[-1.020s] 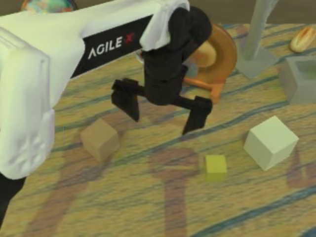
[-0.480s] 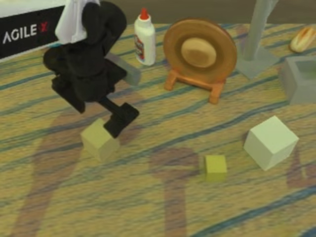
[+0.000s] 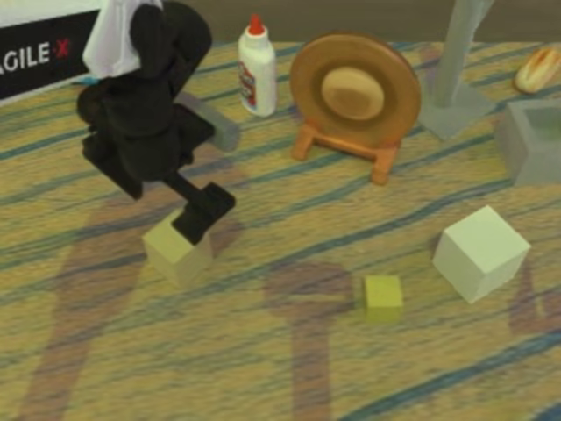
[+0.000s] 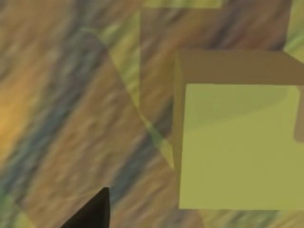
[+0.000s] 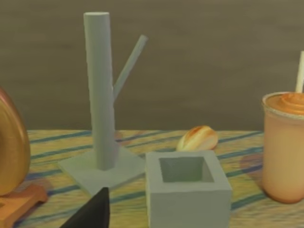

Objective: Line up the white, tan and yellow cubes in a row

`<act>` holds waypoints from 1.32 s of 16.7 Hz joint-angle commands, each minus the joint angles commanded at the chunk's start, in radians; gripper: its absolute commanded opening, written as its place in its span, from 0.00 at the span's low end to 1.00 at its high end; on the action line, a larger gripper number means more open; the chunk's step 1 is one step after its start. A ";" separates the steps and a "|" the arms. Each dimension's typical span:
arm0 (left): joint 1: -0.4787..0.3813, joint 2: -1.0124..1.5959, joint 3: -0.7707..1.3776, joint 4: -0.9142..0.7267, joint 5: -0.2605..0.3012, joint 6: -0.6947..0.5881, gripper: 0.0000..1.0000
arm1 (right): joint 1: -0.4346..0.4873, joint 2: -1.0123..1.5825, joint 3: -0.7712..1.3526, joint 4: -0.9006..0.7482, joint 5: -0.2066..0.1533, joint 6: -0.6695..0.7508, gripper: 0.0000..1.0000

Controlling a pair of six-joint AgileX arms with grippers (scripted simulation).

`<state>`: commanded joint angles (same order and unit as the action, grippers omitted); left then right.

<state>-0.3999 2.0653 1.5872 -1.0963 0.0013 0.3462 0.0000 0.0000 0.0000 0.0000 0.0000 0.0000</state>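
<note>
No row yet; left gripper [image 3: 188, 230] sits over the tan cube [image 3: 175, 252] near the table's left edge (grip unclear); yellow cube [image 3: 383, 296] and white cube [image 3: 480, 253] wait apart.

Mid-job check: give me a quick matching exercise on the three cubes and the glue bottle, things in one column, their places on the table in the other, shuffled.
Things:
1. tan cube
2. yellow cube
3. white cube
4. glue bottle

Places:
A. far side of the table, left of the round wooden stand
B. right part of the table, near the grey hollow block
C. left part of the table, directly under the left pincer
D. near side, between the other two cubes

Pairs: 1-C, 2-D, 3-B, 4-A
</note>
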 joint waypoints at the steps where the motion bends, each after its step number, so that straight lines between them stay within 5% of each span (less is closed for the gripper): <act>1: 0.001 0.005 -0.008 0.013 0.000 0.000 1.00 | 0.000 0.000 0.000 0.000 0.000 0.000 1.00; 9: 0.006 0.115 -0.163 0.283 0.002 0.004 1.00 | 0.000 0.000 0.000 0.000 0.000 0.000 1.00; 14: 0.006 0.126 -0.177 0.307 0.002 0.005 1.00 | 0.000 0.000 0.000 0.000 0.000 0.000 1.00; 22: 0.006 0.126 -0.177 0.307 0.002 0.005 0.40 | 0.000 0.000 0.000 0.000 0.000 0.000 1.00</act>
<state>-0.3940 2.1910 1.4100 -0.7897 0.0030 0.3509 0.0000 0.0000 0.0000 0.0000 0.0000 0.0000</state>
